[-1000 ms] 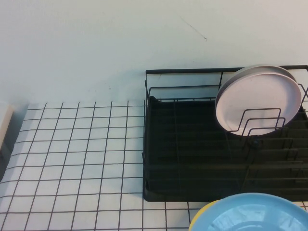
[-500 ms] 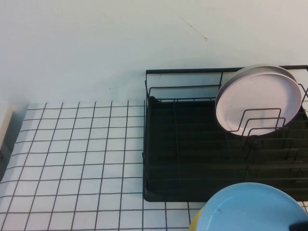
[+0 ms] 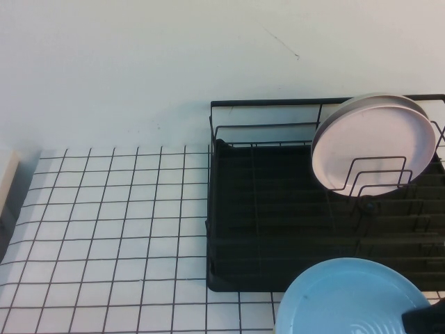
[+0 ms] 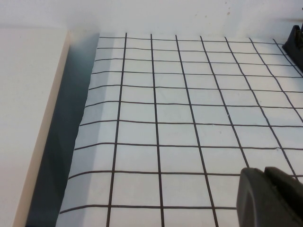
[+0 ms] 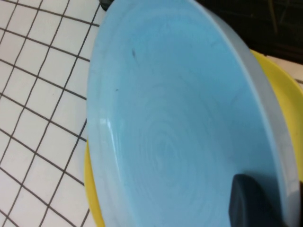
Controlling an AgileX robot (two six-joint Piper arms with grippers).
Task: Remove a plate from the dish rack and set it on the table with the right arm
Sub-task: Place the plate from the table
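The light-blue plate [image 3: 348,299] hangs tilted at the near right, just in front of the dish rack [image 3: 264,103]. In the high view my right gripper [image 3: 425,321] shows only as a black tip on the plate's near right rim. It is shut on that rim in the right wrist view, where the right gripper [image 5: 277,198] has one finger [image 5: 253,201] pressed on the inner face of the plate [image 5: 170,123] and the other finger hidden behind it. My left gripper [image 4: 272,196] hovers shut over the table [image 4: 180,118], holding nothing.
A pale pink plate [image 3: 372,142] leans upright in the rack's far right slots. A yellow plate [image 5: 284,94] sits right behind the blue one. The gridded table [image 3: 104,223] spreads to the left of the rack. A cream block [image 4: 28,118] borders the table's left edge.
The blue plate has risen and shifted left, now covering the yellow plate in the high view. The right gripper's black tip has come into the bottom right corner.
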